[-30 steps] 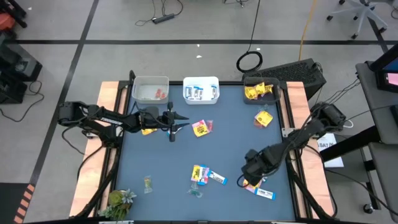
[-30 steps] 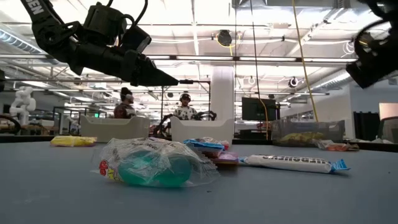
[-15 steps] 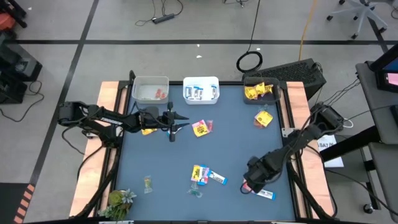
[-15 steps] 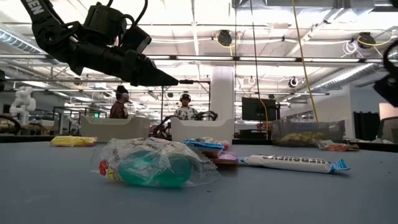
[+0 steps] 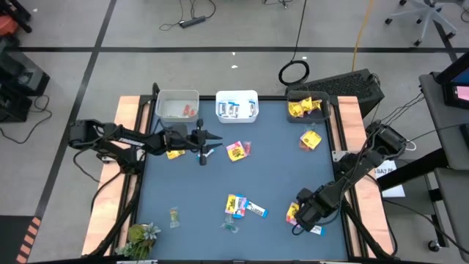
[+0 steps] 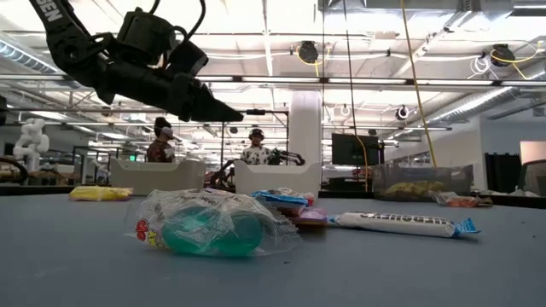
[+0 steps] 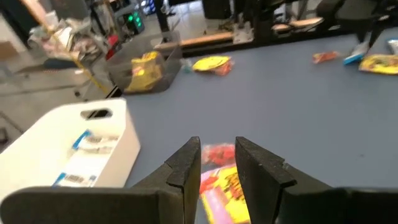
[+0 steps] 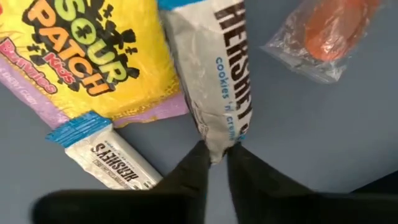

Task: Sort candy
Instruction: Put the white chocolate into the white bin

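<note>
In the right wrist view, my right gripper (image 8: 216,163) is shut on a white blue-ended bar wrapper (image 8: 214,74). The bar lies beside a yellow packet (image 8: 93,56), a smaller bar (image 8: 115,155) and a red piece in clear wrap (image 8: 329,28). From above, this gripper (image 5: 303,218) stands at the near right of the mat. My left gripper (image 5: 210,143) hovers left of a yellow packet (image 5: 236,151), its fingers (image 7: 186,165) a narrow gap apart with nothing between them. More candy (image 5: 240,206) lies at the near middle. My right gripper pinches the bar wrapper's narrow end (image 8: 214,146) between its two fingers. They come from above, pointing down. The rest of the bar stretches away from the fingers, and one long side overlaps the yellow packet's edge.
Three bins stand along the far edge: a clear one (image 5: 177,105) with red pieces, a white one (image 5: 237,105) with bars and a dark one (image 5: 308,107) with yellow packets. Another yellow packet (image 5: 310,139) lies far right. A green plant-like thing (image 5: 141,238) sits at the near left corner.
My right gripper has moved toward the table's near right corner and down, dropping out of the low view, and now stands over the candy there. My left arm has kept still.
</note>
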You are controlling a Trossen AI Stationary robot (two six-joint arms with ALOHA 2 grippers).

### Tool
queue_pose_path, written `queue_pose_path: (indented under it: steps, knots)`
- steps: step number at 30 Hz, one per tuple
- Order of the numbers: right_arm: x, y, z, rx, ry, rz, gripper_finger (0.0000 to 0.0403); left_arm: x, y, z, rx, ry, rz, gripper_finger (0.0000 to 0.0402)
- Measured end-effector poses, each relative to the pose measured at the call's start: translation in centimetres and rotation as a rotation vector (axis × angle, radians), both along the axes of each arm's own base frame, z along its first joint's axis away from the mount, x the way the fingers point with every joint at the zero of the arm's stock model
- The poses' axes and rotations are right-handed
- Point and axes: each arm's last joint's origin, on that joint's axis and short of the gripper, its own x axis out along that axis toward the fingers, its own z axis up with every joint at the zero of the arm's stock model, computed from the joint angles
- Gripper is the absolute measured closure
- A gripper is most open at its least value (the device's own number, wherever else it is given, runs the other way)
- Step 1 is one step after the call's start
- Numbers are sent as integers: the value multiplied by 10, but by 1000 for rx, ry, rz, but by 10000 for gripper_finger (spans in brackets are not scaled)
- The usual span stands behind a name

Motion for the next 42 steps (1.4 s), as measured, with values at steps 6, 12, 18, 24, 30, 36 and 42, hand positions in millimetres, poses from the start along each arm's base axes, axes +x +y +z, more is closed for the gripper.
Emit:
queue_pose_path:
  steps: [6, 12, 18, 24, 30, 36, 42]
  knots:
    - [1, 1, 6, -3, -3, 24, 391, -4, 12, -1, -93, 0, 0, 295]
    - [10, 3, 29, -77, -91, 73, 400, -5, 17, -1, -96, -3, 8, 295]
    - [35, -9, 56, -245, -282, 121, 400, -8, 26, -1, -90, -4, 42, 295]
    - [67, -57, 62, -510, -382, 202, 402, -10, 32, 0, -91, -18, 71, 295]
    - [109, -137, 67, -696, -459, 280, 402, -10, 33, 0, -92, -18, 72, 295]
    - [136, -237, 83, -810, -648, 330, 403, -10, 33, 0, -90, -22, 72, 295]
    - [133, -318, 91, -846, -744, 362, 403, -10, 33, 0, -91, -21, 72, 295]
